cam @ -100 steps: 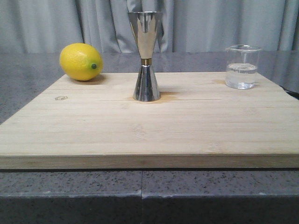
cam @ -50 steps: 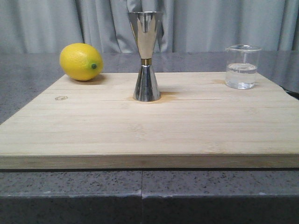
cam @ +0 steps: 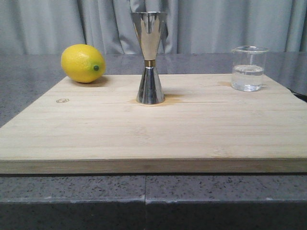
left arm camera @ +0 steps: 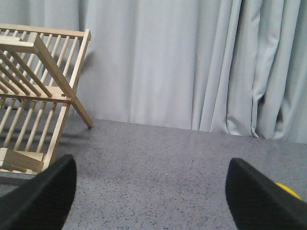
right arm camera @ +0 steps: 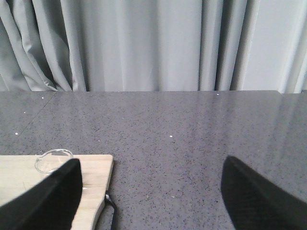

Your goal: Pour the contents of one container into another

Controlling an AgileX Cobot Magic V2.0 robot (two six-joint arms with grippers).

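The clear glass beaker (cam: 249, 68), about half full of clear liquid, stands at the back right of the wooden board (cam: 153, 129). In the right wrist view only its rim (right arm camera: 53, 159) shows, behind one black finger (right arm camera: 45, 199). The steel hourglass jigger (cam: 150, 57) with its gold waist band stands upright at the board's back centre. Neither arm shows in the front view. My left gripper (left arm camera: 151, 196) is open over grey counter, with nothing between its fingers. My right gripper (right arm camera: 151, 196) is open over counter beside the board's right edge, holding nothing.
A yellow lemon (cam: 83, 63) rests at the board's back left corner; a sliver of this lemon (left arm camera: 287, 189) peeks past a left finger. A wooden dish rack (left arm camera: 36, 96) stands on the counter. Grey curtains (cam: 216, 24) hang behind. A dark cable (right arm camera: 110, 203) lies by the board's edge.
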